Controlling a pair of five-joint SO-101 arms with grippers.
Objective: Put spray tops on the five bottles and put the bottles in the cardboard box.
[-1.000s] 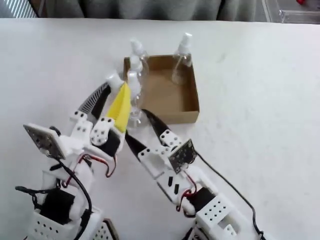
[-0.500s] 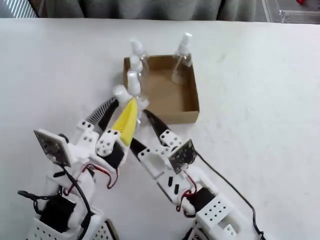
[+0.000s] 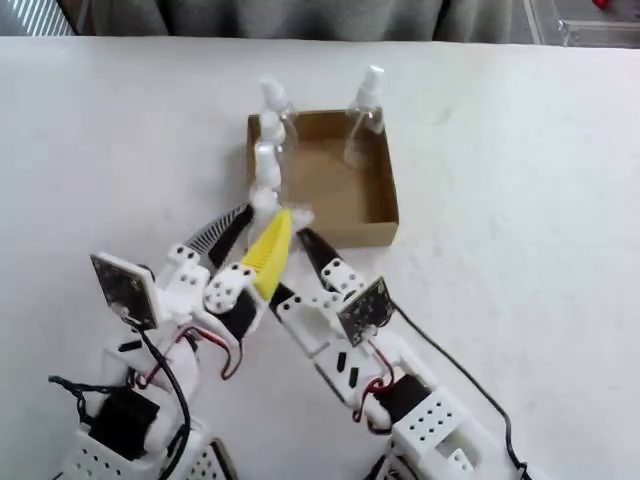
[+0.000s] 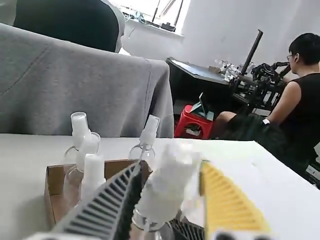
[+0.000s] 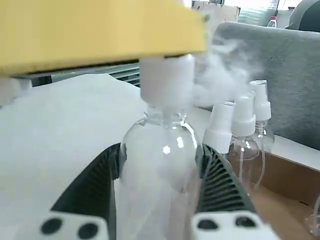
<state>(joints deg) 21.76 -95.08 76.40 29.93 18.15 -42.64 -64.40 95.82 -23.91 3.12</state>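
My right gripper (image 5: 159, 167) is shut on a clear bottle (image 5: 156, 145), which stands upright just in front of the cardboard box (image 3: 385, 210). My left gripper (image 3: 266, 210), with one yellow and one striped finger, is shut on a white spray top (image 4: 167, 182). That spray top (image 5: 165, 82) sits on the held bottle's neck. A white haze (image 5: 220, 75) hangs beside it. Three capped bottles (image 3: 267, 128) line the box's left wall, and another (image 3: 364, 115) stands at its far right corner.
The two arms cross close together at the box's near left corner, the left gripper above the right gripper (image 3: 285, 258). Bare white table (image 3: 520, 200) lies to both sides of the box.
My left gripper has carried the spray top to the right and nearer, from beside the box's left wall onto the bottle in my right gripper. The right arm has kept still.
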